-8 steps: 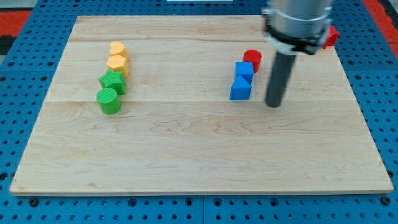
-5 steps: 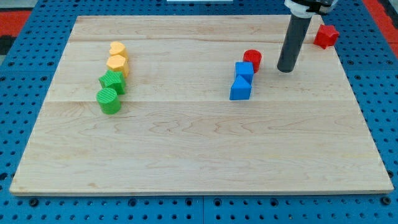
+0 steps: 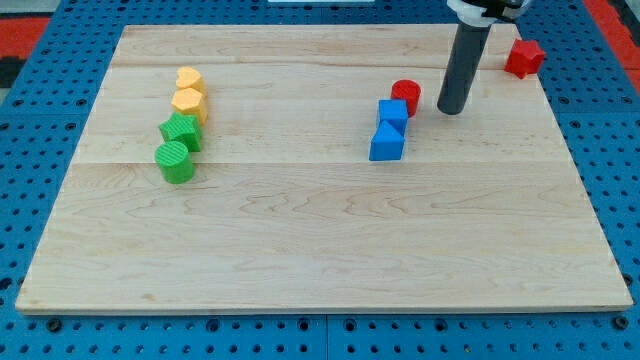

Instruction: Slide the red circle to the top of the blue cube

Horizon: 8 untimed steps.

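A pale wooden board (image 3: 320, 230) lies on a blue pegboard (image 3: 30, 150). My tip (image 3: 451, 110), a bare rod holding nothing, stands just right of the red circle (image 3: 405, 96), which touches the blue cube (image 3: 392, 113) at its far right.

1. My tip (image 3: 450, 110) stands on the worktop (image 3: 320, 230), just right of the red circle (image 3: 405, 96).
2. The red circle touches the far-right side of the blue cube (image 3: 392, 113).
3. Another blue block (image 3: 386, 142) sits just nearer.
4. Four blocks line up far left.
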Each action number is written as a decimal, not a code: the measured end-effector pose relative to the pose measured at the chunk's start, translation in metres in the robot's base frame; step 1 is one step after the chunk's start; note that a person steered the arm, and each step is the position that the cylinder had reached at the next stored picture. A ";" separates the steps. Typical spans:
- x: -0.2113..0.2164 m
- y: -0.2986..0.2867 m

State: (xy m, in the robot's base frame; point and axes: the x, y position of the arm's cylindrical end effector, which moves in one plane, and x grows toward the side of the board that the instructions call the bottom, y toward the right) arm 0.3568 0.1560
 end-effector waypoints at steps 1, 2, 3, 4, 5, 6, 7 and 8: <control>0.000 -0.014; 0.000 -0.022; -0.002 -0.024; -0.007 -0.024; -0.011 -0.027; -0.014 -0.036; -0.014 -0.035; -0.007 0.024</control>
